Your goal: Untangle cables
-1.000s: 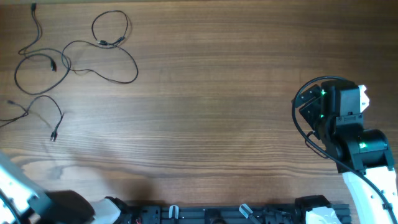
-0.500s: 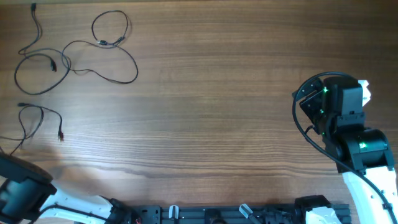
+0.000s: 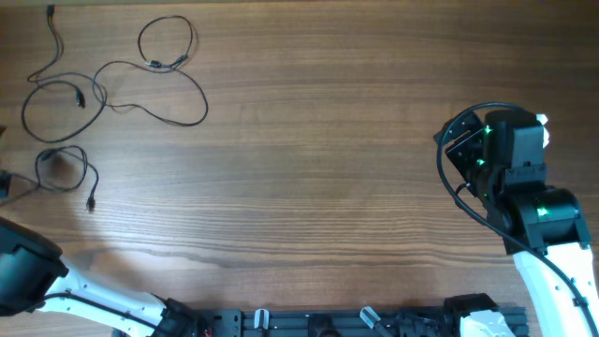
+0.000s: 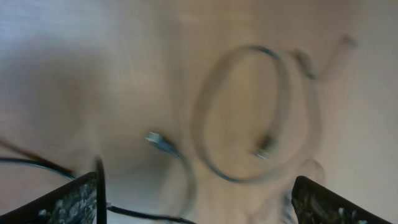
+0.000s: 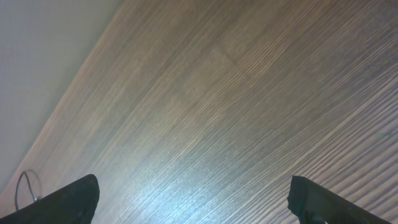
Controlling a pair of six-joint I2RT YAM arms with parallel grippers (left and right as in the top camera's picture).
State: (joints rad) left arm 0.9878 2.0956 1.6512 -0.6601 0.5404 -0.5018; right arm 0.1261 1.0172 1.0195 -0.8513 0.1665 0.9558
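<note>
Wood-grain table (image 3: pixel 328 140), bearing the cables (image 3: pixel 97 92) at the upper left of the overhead frame.

- Condition: thin black cords spread in open loops, with no tight knot visible. One small loop (image 3: pixel 86 165) with its plug end lies at the left edge, apart from the rest.
- Done, by estimate: part of the separating.
- Left, by estimate: the upper group, where a large loop, a smaller ring and a long strand still cross one another.
- Left gripper (image 4: pixel 196 204): jaws spread wide and released. A cord runs close by one finger, but the blur hides whether it touches.
- Right gripper (image 5: pixel 196 202): jaws spread wide over bare wood, grasping nothing.
- Overhead only: the whole layout, with the right arm (image 3: pixel 519 187) at the far right, well apart from every cord.
- Left wrist only: a blurred close-up of one loop (image 4: pixel 249 118) and a metal-tipped plug (image 4: pixel 158 140).
- Right wrist only: grain, the table edge and a faint thin loop at lower left, too small to identify.
</note>
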